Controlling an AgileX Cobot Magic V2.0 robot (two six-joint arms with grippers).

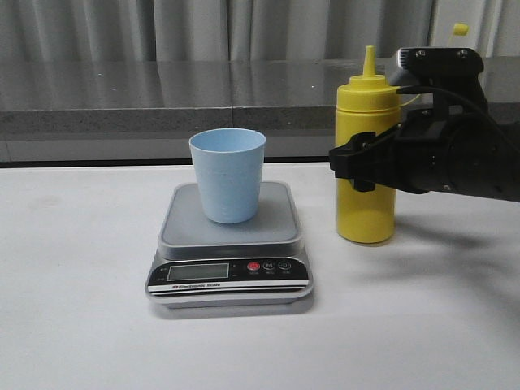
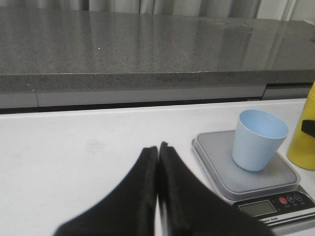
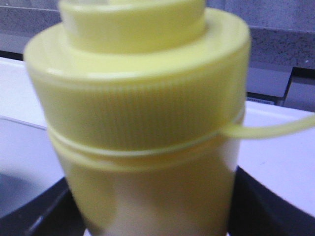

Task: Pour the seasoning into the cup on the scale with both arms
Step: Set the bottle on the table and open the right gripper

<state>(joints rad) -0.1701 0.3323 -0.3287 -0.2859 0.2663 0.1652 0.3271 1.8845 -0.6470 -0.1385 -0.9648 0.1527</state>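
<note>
- The seasoning bottle (image 1: 366, 162) looks like glossy yellow plastic, its collar (image 3: 142, 105) finely ribbed.
- The cup (image 1: 228, 175) is matt light blue plastic.
- The scale (image 1: 229, 215) has a smooth silver-grey platform and glossy black front strip.
- The tabletop (image 1: 81, 309) is smooth matt white.

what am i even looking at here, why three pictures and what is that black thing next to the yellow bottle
It is a two-armed robot at a white table. The front view looks forward over the table. The other two come from cameras on each wrist.

On the table sits a flat silver-grey digital kitchen scale, with a small light blue plastic cup standing on its platform. Beside it stands a tall yellow plastic squeeze bottle.

The black thing is the robot's right hand, its fingers on either side of the bottle; its wrist camera shows the bottle close up. Whether it squeezes yet is unclear. The left hand is shut, empty, above the table short of the scale.
</note>
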